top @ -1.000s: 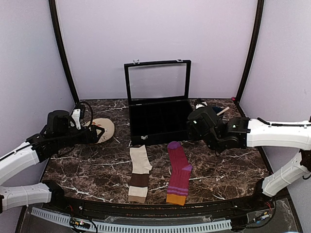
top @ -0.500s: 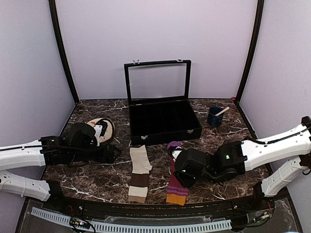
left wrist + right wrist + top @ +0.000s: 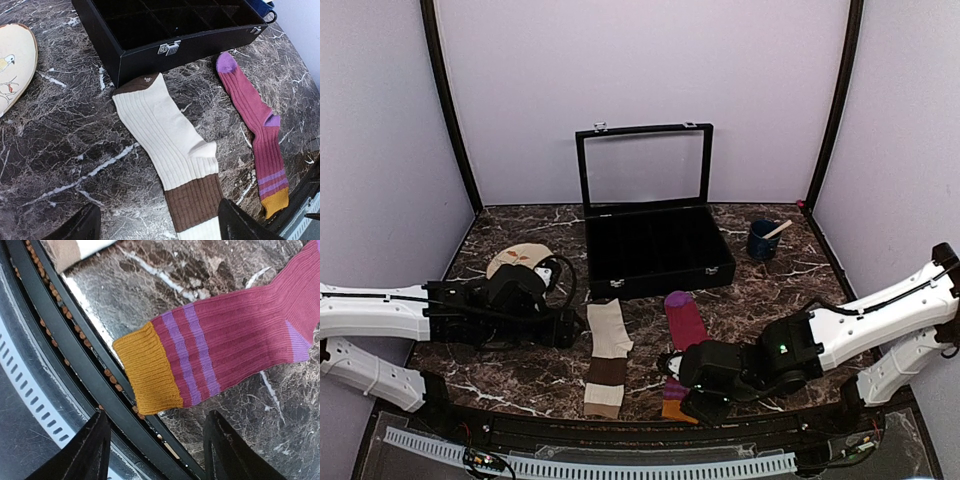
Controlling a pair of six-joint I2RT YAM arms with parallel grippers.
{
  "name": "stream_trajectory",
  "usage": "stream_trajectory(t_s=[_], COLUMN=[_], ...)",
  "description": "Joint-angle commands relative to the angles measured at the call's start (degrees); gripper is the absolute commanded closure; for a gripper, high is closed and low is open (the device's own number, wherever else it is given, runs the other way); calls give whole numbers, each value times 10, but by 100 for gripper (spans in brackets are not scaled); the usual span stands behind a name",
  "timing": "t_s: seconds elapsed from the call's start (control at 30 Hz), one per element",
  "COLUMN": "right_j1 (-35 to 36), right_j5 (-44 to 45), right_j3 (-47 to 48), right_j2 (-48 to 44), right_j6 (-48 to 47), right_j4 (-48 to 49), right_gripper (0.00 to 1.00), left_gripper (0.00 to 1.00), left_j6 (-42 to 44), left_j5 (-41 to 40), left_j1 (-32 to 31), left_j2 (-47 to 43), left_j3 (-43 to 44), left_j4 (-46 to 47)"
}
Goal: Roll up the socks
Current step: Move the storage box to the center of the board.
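Magenta ribbed fabric sock [image 3: 240,340] lies flat at the marble table [image 3: 230,410] edge, long axis rising toward the frame's upper right, its orange cuff [image 3: 149,369] just above my right pincer [image 3: 157,442], which is spread wide and empty.

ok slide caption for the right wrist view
Right gripper, jaws open, poised over the orange cuff of the magenta striped sock lying flat at the near edge of the marble table.
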Motion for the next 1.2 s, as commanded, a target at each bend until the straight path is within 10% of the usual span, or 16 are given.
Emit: stream_trajectory(t_s=[0.0,0.57,1.17], right_j1=[7,-239,-346], right_j5=[4,41,8], right_j3=[-7,225,361], right_j2=[17,217,361], right_j6=[10,-63,-87], right_j4=[13,39,73], right_gripper=[41,52,68], left_gripper=[17,21,23], left_j6=[-9,13,45], left_j5=[-9,37,63], left_j1=[-4,77,164], left_j2=[10,184,312], left_j3=[2,80,160], left_j4=[19,84,115])
